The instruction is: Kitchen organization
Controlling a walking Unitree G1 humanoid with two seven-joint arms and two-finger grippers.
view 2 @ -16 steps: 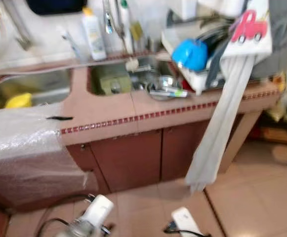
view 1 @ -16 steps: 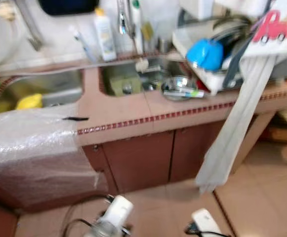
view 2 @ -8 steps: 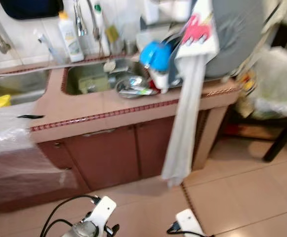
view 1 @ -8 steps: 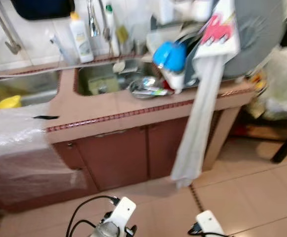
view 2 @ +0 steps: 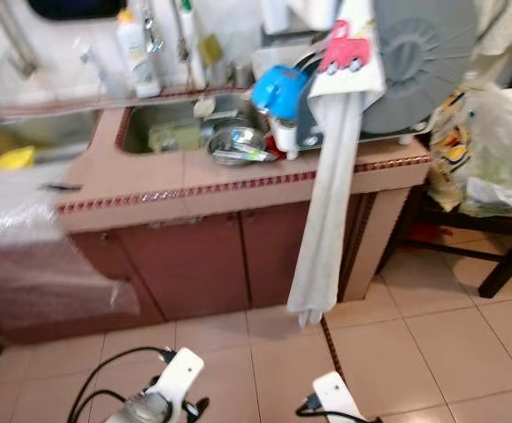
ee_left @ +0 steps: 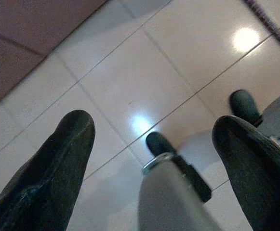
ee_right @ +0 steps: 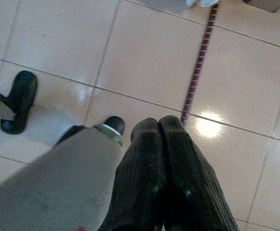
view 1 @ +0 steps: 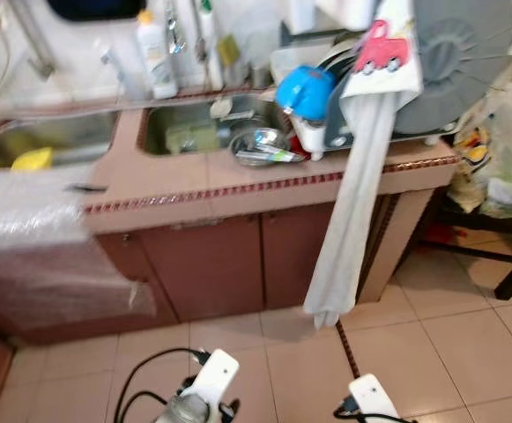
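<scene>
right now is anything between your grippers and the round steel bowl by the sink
Yes. Both arms hang low over the tiled floor: the left gripper open, the right gripper shut. The round steel bowl sits up on the pink tiled counter, whose red-trimmed edge and brown cabinet doors face the robot. The long white hanging towel drapes just right of it.

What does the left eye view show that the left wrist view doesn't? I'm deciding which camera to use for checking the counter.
The left eye view shows the counter with its sink, a blue bowl in the dish rack, a long grey cloth hanging over the edge and the brown cabinet doors.

The left wrist view shows the left gripper with its fingers spread apart above the floor, and a person's legs and dark shoes.

Both show the pale tiled floor.
</scene>
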